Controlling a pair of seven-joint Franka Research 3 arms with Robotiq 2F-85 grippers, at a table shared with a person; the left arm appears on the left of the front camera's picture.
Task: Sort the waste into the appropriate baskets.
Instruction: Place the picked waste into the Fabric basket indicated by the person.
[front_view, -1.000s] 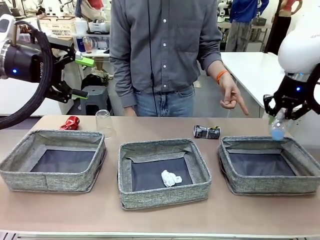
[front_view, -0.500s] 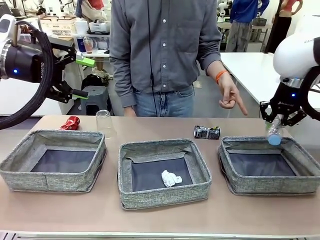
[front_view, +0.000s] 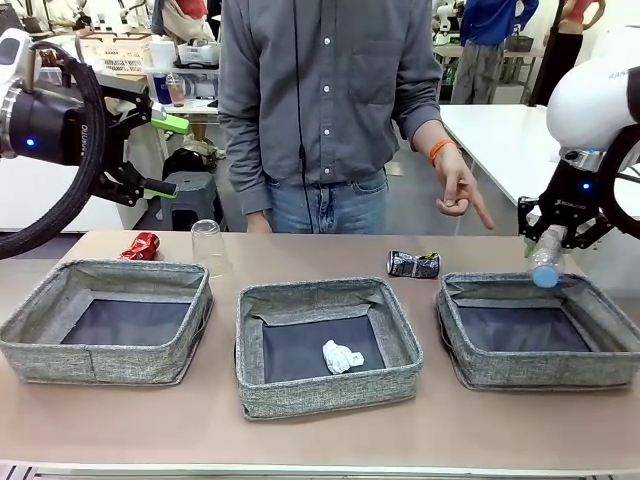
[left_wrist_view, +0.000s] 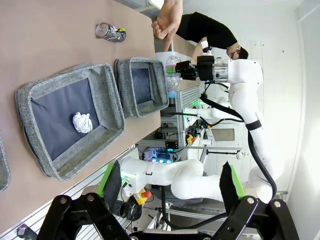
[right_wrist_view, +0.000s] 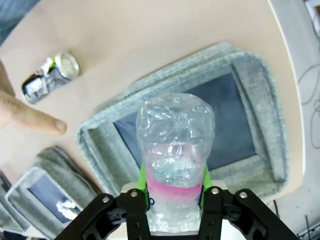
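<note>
Tan table (front_view: 320, 430) is carrying everything from where I am standing, and a person (front_view: 320, 100) in a grey shirt is standing at its twelve o'clock edge, one hand (front_view: 462, 195) hanging with a finger pointing downward, up at eleven o'clock from the right basket (front_view: 540, 372). Three grey woven bins are sitting in a row: the left basket (front_view: 105, 355) at nine o'clock, the middle basket (front_view: 330, 395) at the centre, the right one at three o'clock. The left gripper (front_view: 165, 155) is hovering high above the nine o'clock end, its jaws (left_wrist_view: 171, 182) standing wide apart and holding nothing. The right gripper (front_view: 555, 235) is hanging over the twelve o'clock rim of the right basket, its green pads (right_wrist_view: 174, 187) pressing both sides of the clear plastic bottle (front_view: 546, 262), which is pointing its blue cap (front_view: 545, 279) downward above that rim. Behind the left basket, at one o'clock from it, the clear plastic cup (front_view: 207, 245) is standing upside down on the table. The crushed dark-silver can (front_view: 413, 264) is lying on its side between the middle and right baskets, toward twelve o'clock. The crushed red can (front_view: 141, 246) is lying just beyond the left basket's twelve o'clock wall. The crumpled white tissue (front_view: 342, 356) is resting on the dark bottom of the middle basket.
</note>
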